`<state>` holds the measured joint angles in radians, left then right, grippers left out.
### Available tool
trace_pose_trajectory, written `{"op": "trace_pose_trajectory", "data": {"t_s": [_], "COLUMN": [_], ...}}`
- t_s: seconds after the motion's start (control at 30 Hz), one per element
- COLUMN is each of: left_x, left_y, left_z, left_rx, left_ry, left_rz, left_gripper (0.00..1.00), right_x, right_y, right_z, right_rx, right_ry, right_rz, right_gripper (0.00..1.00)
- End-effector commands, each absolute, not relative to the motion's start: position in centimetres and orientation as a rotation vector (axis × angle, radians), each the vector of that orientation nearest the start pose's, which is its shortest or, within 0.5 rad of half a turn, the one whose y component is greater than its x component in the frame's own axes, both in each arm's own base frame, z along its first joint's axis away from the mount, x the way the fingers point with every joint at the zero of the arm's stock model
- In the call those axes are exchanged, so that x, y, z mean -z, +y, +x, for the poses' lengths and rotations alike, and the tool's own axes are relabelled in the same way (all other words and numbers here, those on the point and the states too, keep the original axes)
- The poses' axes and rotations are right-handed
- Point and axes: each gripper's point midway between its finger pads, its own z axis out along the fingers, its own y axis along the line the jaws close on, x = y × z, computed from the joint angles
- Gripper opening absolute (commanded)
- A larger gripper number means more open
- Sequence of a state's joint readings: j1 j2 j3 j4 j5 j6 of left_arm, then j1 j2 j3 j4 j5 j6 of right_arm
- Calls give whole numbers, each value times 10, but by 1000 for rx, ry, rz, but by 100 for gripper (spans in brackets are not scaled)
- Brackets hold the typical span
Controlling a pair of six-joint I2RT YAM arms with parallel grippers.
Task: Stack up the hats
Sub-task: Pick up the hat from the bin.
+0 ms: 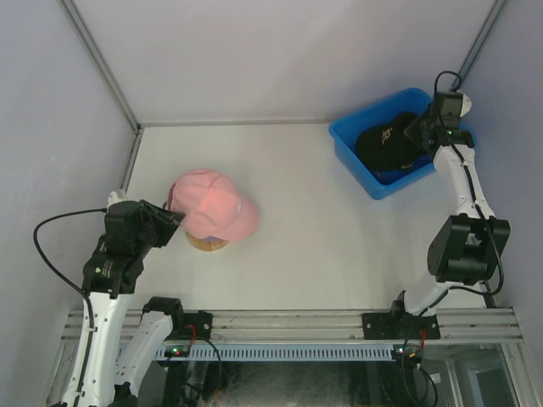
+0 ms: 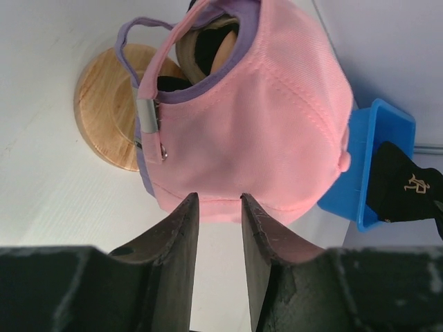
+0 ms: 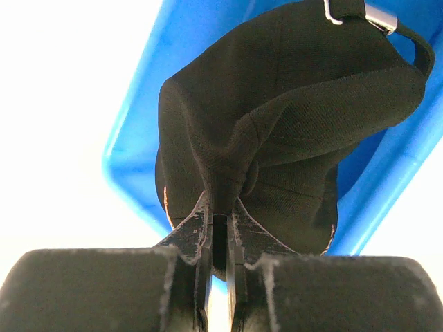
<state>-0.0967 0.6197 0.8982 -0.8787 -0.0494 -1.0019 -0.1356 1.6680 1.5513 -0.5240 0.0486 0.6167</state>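
A pink hat (image 1: 212, 203) tops a stack on the wooden stand (image 1: 208, 243). In the left wrist view a purple hat (image 2: 147, 176) shows under the pink hat (image 2: 277, 117), its strap looping out at the back. My left gripper (image 1: 174, 216) is at the stack's left side. It (image 2: 219, 200) is open, its tips at the pink hat's lower edge and only bare table in the gap. A black hat (image 1: 386, 144) with an embroidered logo lies in the blue bin (image 1: 356, 161). My right gripper (image 3: 220, 207) is shut on a pinched fold of the black hat (image 3: 291, 117).
The blue bin (image 3: 138, 131) sits at the back right near the wall. Only the round base of the wooden stand (image 2: 104, 104) shows beneath the hats. White walls enclose the table on the left, back and right.
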Motion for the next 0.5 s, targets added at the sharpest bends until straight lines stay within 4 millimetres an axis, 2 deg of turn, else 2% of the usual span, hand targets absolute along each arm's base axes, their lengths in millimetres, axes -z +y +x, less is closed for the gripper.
{"op": "trace_pose_trajectory", "data": {"t_s": [0.0,0.27,0.37,0.47], "left_x": [-270,-283,-288,-295], "left_y": [-44,-41,-42,-42], "left_z": [214,206,205,205], "left_rx": [591,587,596,596], "left_ry": [1901,1879,1872,1865], "left_rz": [-953,-946,-939,-923], "left_gripper": [36,37,38,38], "right_x": [-285,-343,-371,-400], "right_y": [-47,-36,-18,14], "right_z": [477,462,453,442], "right_rx": [-249,-322,-398,-499], "right_ry": [1919,1791,1741,1679], "right_rz": [735,621,486,290], "right_gripper": [0,0,0,0]}}
